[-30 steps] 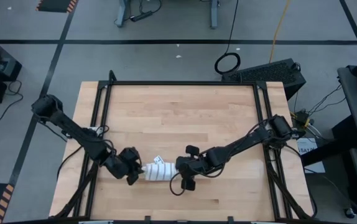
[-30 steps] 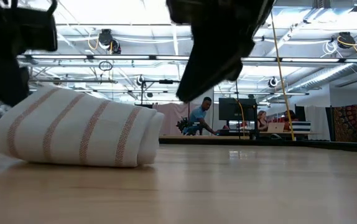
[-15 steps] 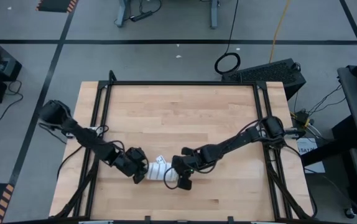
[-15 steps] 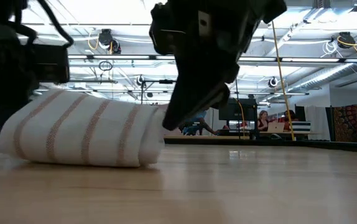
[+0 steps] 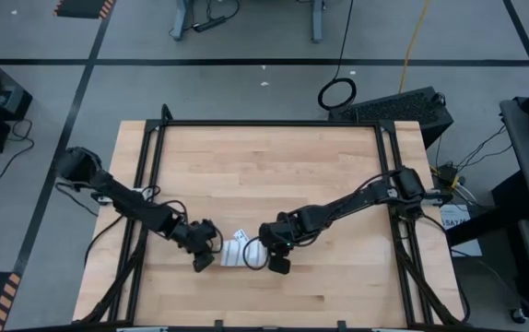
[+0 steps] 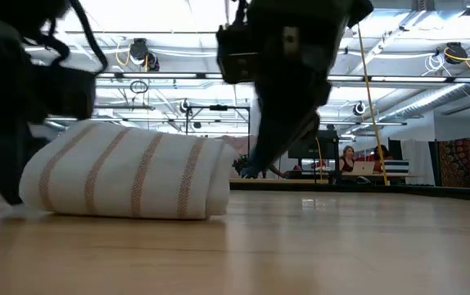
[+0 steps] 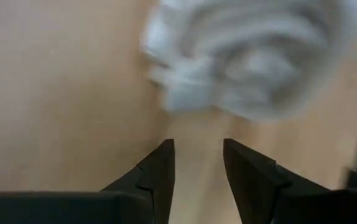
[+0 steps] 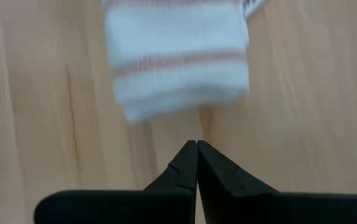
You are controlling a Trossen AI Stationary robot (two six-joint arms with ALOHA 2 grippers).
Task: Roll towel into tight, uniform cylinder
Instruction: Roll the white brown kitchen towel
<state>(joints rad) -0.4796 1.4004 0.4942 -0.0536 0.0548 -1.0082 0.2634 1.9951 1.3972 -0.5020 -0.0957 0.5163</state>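
Wooden boards make up the bench, and the towel lies on it near the front edge, already rolled into a short fat log with thin stripes going around it. On the left, the left pincer sits just beside one end of the roll, where the swirl of cloth layers shows. Its two fingers are a little way apart with nothing between them, so it holds nothing. It looks placed there to stop that end from sliding or coming loose. On the right, the right pincer sits just beside the other end. Its fingers are pressed tight together on nothing, like one blunt tip, which I think is good for poking that end flat.
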